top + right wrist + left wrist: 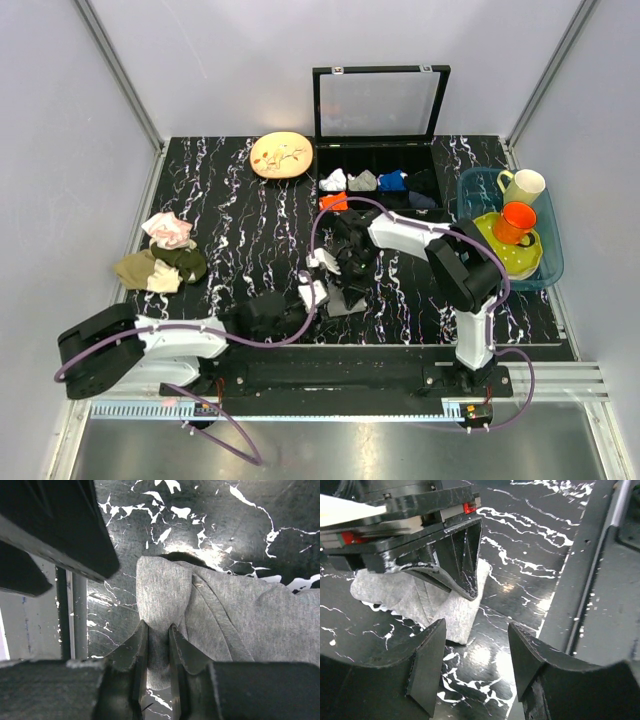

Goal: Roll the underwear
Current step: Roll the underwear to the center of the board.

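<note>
Grey underwear [215, 615] bunched on the black marbled table [230, 200] near its front middle, right gripper [157, 632] jaws pinched on a fold of it, left gripper [476, 630] jaws apart, just beside the cloth's corner
</note>
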`<control>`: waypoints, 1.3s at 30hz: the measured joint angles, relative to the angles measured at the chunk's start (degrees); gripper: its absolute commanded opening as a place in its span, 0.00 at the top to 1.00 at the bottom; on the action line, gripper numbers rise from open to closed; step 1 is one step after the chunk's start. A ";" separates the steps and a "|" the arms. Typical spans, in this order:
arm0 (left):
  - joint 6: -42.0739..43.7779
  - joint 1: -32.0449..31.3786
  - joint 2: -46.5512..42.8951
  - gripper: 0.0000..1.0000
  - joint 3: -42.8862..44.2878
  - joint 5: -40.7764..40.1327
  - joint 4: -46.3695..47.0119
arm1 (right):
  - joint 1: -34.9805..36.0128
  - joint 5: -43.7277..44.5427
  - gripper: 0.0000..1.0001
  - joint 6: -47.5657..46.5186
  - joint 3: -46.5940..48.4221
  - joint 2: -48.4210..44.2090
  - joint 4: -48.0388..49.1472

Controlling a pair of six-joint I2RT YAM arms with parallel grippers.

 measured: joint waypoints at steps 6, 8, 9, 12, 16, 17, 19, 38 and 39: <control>8.22 -1.73 8.15 0.44 5.42 -2.36 -4.26 | -1.18 -1.05 0.79 3.06 1.70 2.08 -2.03; 10.03 -2.34 9.73 0.44 6.47 -3.08 -5.49 | -1.42 -1.36 0.79 3.89 2.51 2.97 -2.75; 11.08 -2.56 10.58 0.44 7.13 -3.48 -6.23 | -1.60 -1.60 0.78 4.26 2.82 3.37 -3.15; 13.64 -2.89 13.09 0.46 9.09 -4.42 -7.74 | -2.19 -2.36 0.78 5.14 3.17 3.89 -3.58; 16.37 -3.04 16.61 0.61 12.26 -5.14 -9.73 | -2.73 -2.49 0.75 5.88 3.17 3.98 -3.98; 16.90 -3.04 17.59 0.67 13.07 -5.20 -10.34 | -2.86 -2.47 0.73 5.97 3.17 3.98 -4.11; 17.90 -3.04 19.71 0.87 14.82 -5.33 -11.54 | -3.19 -2.47 0.70 6.16 3.17 4.04 -4.44; 10.64 5.14 27.30 1.00 25.24 9.29 -19.67 | -16.22 -3.72 0.47 6.82 -4.28 -9.18 -1.20; 9.90 6.25 27.91 1.00 26.08 11.30 -20.50 | -17.35 -3.61 0.47 6.82 -5.16 -10.19 -0.85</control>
